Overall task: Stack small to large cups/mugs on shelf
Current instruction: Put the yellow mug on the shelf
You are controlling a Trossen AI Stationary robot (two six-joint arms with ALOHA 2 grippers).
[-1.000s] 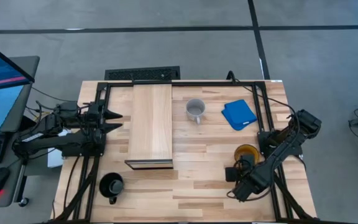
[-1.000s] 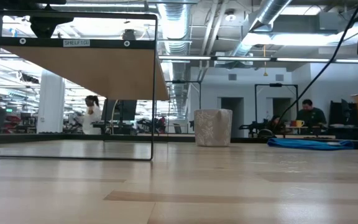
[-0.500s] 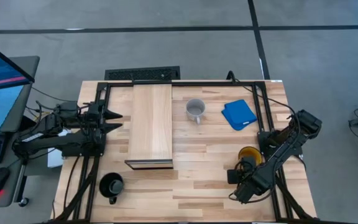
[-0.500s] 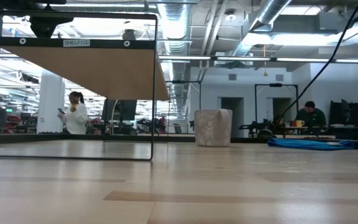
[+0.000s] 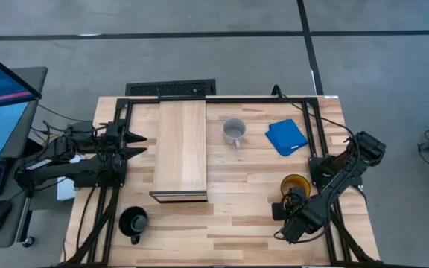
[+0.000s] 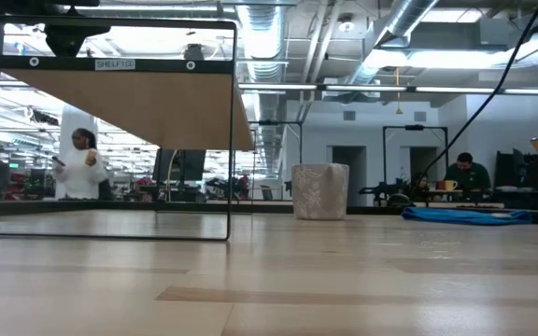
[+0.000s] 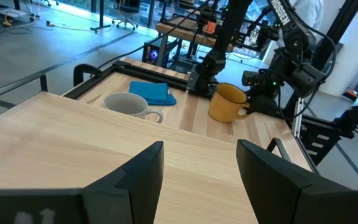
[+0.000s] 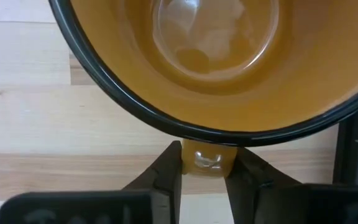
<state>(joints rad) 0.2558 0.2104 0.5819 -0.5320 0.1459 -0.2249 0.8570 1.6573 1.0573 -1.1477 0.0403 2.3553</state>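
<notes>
Right gripper [image 8: 205, 171] fingers are clamping the handle of the yellow mug [image 5: 296, 184], which is sitting at the bench's [image 5: 252, 216] right side. Left gripper [image 7: 199, 165] is hovering beside the shelf [image 5: 182, 149], fingers spread apart, gripping nothing.

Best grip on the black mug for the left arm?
Take the black mug by its handle, coming from above. It stands upright near the table's front edge, handle toward that edge, mouth open. The left gripper waits open beside the shelf.
</notes>
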